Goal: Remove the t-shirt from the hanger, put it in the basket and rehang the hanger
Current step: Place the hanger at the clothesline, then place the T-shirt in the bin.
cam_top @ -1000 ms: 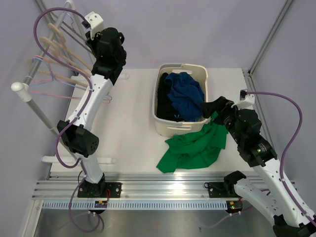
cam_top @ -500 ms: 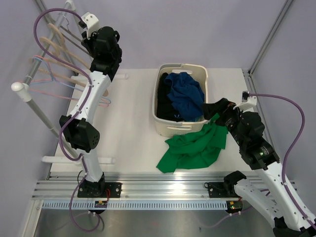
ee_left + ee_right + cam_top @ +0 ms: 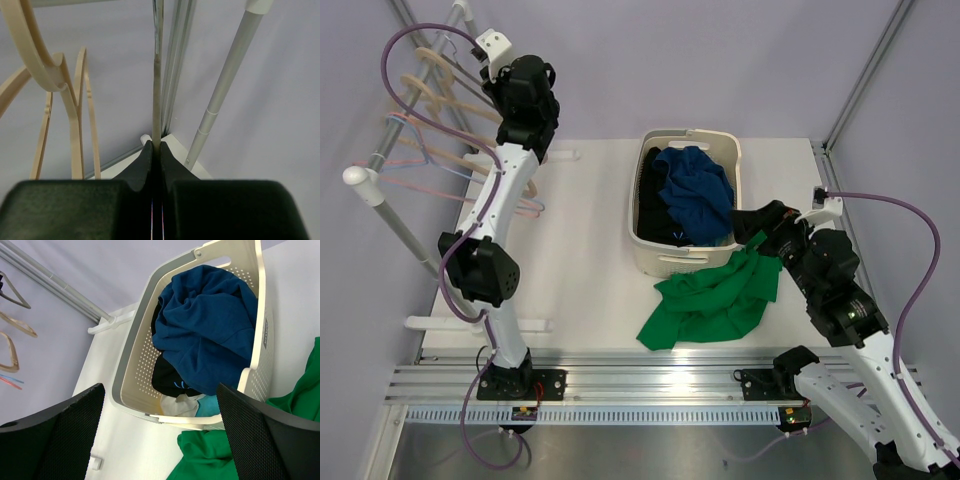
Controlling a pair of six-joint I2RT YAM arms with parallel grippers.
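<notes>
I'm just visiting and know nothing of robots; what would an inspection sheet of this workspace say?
Surface: white table.
Job's things: green t-shirt crumpled on the table beside the laundry basket, off the hanger.
Clutter: blue garment and dark clothes in the basket.
Grippers: left fingers shut on the hanger; right fingers open beside the basket.
Cables: purple cables loop along both arms.
Surroundings: clothes rack with spare hangers; lilac walls.

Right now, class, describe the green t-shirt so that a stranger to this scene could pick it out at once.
On the white table stands a cream laundry basket. Just past the basket's near end, the green t-shirt lies crumpled on the tabletop. It alone is bright green and outside the basket; the blue garment and black garment sit inside it.
</notes>
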